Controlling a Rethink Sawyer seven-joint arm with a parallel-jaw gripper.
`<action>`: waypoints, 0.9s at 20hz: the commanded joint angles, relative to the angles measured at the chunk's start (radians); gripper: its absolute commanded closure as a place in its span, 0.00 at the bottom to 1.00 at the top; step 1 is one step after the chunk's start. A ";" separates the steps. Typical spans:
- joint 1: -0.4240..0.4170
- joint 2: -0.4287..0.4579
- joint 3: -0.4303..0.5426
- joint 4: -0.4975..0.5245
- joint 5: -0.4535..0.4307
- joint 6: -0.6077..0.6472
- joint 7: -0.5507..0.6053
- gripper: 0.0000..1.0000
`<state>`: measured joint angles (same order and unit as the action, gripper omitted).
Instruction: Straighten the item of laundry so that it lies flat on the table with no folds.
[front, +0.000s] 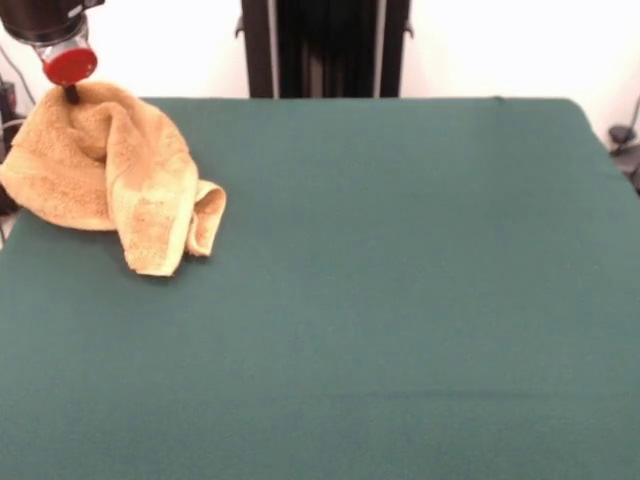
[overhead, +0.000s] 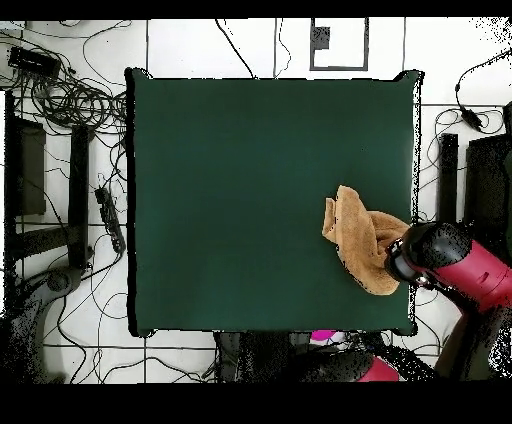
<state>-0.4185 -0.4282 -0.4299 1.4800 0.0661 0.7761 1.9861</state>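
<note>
The item of laundry (front: 110, 170) is an orange-tan terry towel, bunched and folded over itself at the table's left edge in the front view. Its top rises to a peak right under my gripper (front: 72, 94), which is shut on that peak below a red disc. One folded flap hangs down onto the table (front: 400, 300), which is covered in dark green cloth. From overhead, the towel (overhead: 355, 238) lies crumpled near the table's right edge (overhead: 414, 180), and the black and red arm end (overhead: 432, 255) covers its right part and hides the gripper.
Beyond the green table's edges lie cables (overhead: 70, 95) and black stands (overhead: 80, 190) on a white floor. A black post (front: 325, 48) stands behind the far edge. The towel's left part overhangs the table's side.
</note>
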 joint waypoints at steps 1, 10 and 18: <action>0.055 0.005 0.162 0.102 0.098 0.004 0.195 1.00; 0.178 -0.059 0.147 0.088 0.226 0.161 0.323 1.00; 0.251 -0.022 0.097 -0.002 0.196 0.106 0.267 1.00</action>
<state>-0.2252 -0.4958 -0.4189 1.5026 0.2294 0.8239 2.0051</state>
